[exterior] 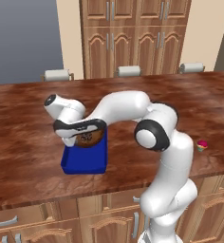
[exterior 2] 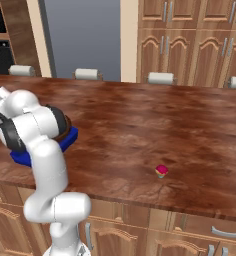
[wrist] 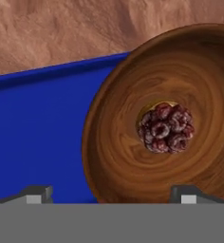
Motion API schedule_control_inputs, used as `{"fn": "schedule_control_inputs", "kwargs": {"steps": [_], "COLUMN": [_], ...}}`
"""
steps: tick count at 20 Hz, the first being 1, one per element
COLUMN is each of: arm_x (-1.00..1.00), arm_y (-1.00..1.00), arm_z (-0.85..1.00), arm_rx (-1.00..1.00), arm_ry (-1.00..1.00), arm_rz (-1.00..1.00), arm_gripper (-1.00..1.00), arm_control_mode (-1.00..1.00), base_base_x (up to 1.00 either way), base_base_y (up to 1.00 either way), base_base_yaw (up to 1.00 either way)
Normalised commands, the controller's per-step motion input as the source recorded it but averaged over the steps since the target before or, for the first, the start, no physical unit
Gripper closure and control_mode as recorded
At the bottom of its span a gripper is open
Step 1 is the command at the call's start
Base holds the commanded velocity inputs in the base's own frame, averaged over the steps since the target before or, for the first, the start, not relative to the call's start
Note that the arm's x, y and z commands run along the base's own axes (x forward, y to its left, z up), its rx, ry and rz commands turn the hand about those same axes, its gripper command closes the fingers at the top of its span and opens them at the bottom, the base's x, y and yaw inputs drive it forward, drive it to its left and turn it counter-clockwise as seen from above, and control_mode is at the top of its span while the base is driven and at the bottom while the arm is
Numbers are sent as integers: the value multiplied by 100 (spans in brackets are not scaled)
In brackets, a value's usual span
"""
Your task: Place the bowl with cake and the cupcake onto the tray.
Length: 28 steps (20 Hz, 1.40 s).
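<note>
In the left base view the white arm is reaching from the lower right toward the left centre of the frame, and the gripper is hanging just over the bowl with cake. The bowl is sitting on the upper part of the tray, which is lying on the brown counter at the left centre. The hand is covering much of the bowl there, so only its front with the dark cake piece is showing.

In the hand view the bowl is taking the right half of the frame, with the dark speckled cake at its middle. The blue floor of the tray is showing on the left, and its far rim is running along the upper left. The two fingertips are rising at the bottom, far from each other, one at the lower left over the tray and one at the lower right before the near rim of the bowl. They are standing apart and are gripping nothing.

The cupcake is standing on the counter at the right edge of the left base view, well apart from the tray. In the right base view it is near the front edge of the counter, right of centre, while the tray is peeking out behind the arm at the left.
</note>
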Motion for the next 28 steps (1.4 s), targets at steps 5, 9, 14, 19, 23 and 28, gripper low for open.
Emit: {"fn": "schedule_control_inputs", "kwargs": {"steps": [5,9,14,19,23,28], "arm_x": [-30,-39,-35,-34,-21,-18], "arm_y": [-32,-45,-55,-66,-68,-62], "arm_z": [25,21,11,6,6,8], "arm_rx": [3,6,5,6,3,0], "arm_ry": [0,0,0,0,-5,-14], "arm_rz": [-26,-28,-30,-30,-29,-27], "arm_gripper": [-100,-100,-100,-100,-100,-100], "arm_control_mode": [-100,-100,-100,-100,-100,-100], "base_base_x": [0,0,0,0,0,0], "base_base_y": [0,0,0,0,0,0], "base_base_yaw": [0,0,0,0,0,0]}}
